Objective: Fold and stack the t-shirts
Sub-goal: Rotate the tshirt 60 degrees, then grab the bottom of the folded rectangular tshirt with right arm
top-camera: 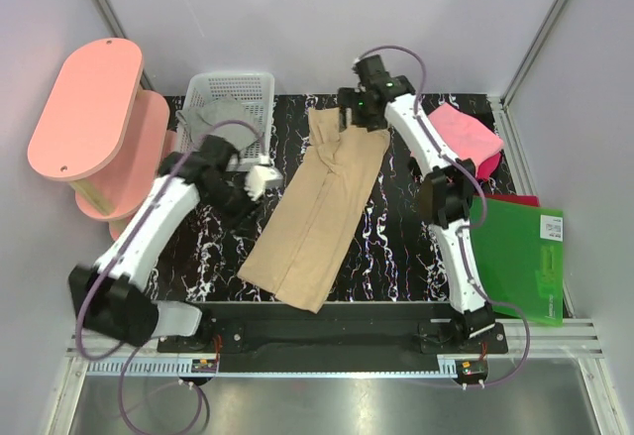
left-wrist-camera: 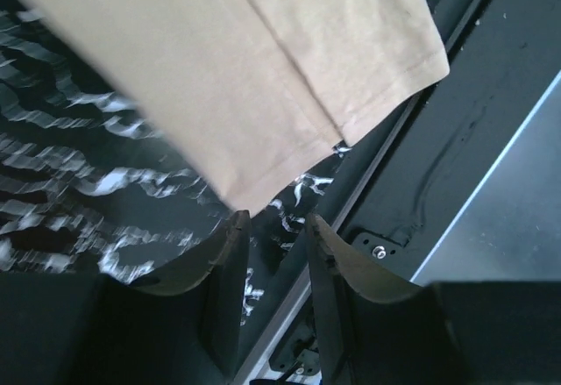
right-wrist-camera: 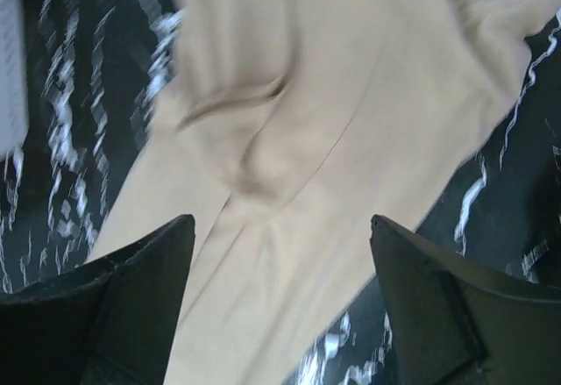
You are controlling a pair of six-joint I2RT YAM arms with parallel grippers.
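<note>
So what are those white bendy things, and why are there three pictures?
They are two robot arms, bolted at the near edge of a black marbled table. Each ends in a two-finger gripper.

The big picture is from a camera above. The other two come from small cameras on the wrists, so each shows its own fingers at the bottom.

On the table lies a pair of tan trousers, folded long and narrow. A pink shirt sits at the far right, a green sheet nearer. A white basket at the back holds a grey shirt.

The right gripper is wide open above the tan trousers' far end, holding nothing. The left gripper hangs over their near corner, fingers close together, also empty.
</note>
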